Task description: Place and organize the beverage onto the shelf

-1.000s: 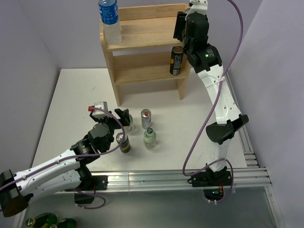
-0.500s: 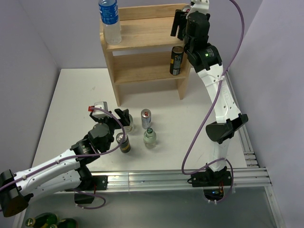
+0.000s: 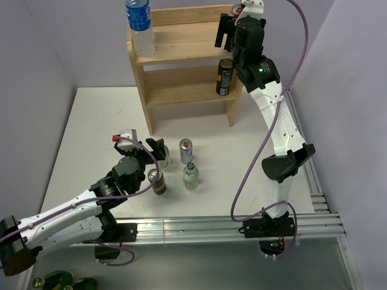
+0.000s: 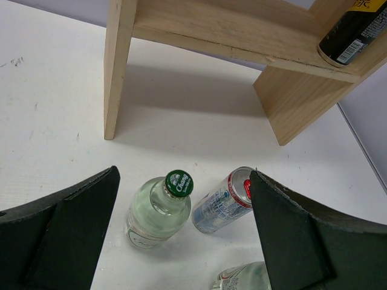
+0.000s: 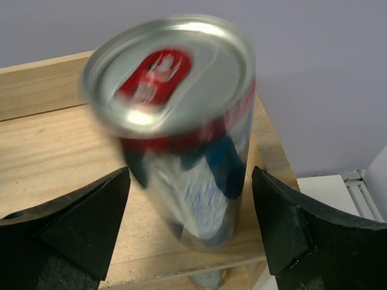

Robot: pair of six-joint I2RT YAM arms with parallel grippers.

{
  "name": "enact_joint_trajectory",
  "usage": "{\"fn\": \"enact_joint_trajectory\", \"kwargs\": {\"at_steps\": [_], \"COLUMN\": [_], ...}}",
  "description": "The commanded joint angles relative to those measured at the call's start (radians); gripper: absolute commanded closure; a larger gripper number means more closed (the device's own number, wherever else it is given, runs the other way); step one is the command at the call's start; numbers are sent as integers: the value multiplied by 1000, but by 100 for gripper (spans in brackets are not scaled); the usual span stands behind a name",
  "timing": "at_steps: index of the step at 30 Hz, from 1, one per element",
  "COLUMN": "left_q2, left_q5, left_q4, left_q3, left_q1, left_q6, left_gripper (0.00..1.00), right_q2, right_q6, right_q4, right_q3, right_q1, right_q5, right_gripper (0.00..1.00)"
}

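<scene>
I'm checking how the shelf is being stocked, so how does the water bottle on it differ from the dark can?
The water bottle is clear with a blue label; the dark can is opaque. The bottle is the taller of the two. The bottle stands at the left end of the top tier of the shelf, the can at the right end of the lower tier. Both stand upright.
</scene>
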Motion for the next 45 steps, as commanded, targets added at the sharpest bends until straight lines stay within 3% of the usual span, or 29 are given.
{"fn": "enact_joint_trajectory", "kwargs": {"at_steps": [1, 15, 24, 32, 35, 42, 45], "left_q2": [0, 0, 4, -3, -2, 12, 26], "left_q5": [-8, -13, -11, -13, -19, 15, 139], "left_q4": [11, 11, 11, 13, 10, 10, 10], "left_q3": [-7, -7, -6, -7, -6, 0, 10], "left_q1": [1, 2, 2, 2, 2, 2, 2], "left_q6": [7, 7, 7, 7, 7, 7, 38], "left_gripper": [4, 4, 5, 5, 4, 4, 3], "right_q2": [-11, -95, -281, -367, -459, -686, -787], "right_q6": [-1, 30, 56, 99, 152, 175, 240], "right_q4": [45, 50, 97, 70, 79, 156, 148], "right_q3": [-16, -152, -370, -441, -565, -985, -1141], "right_q1": [-10, -8, 2, 5, 19, 284, 395], "right_q5": [27, 13, 10, 7, 0, 188, 227], "right_gripper": [11, 9, 4, 3, 2, 2, 2]}}
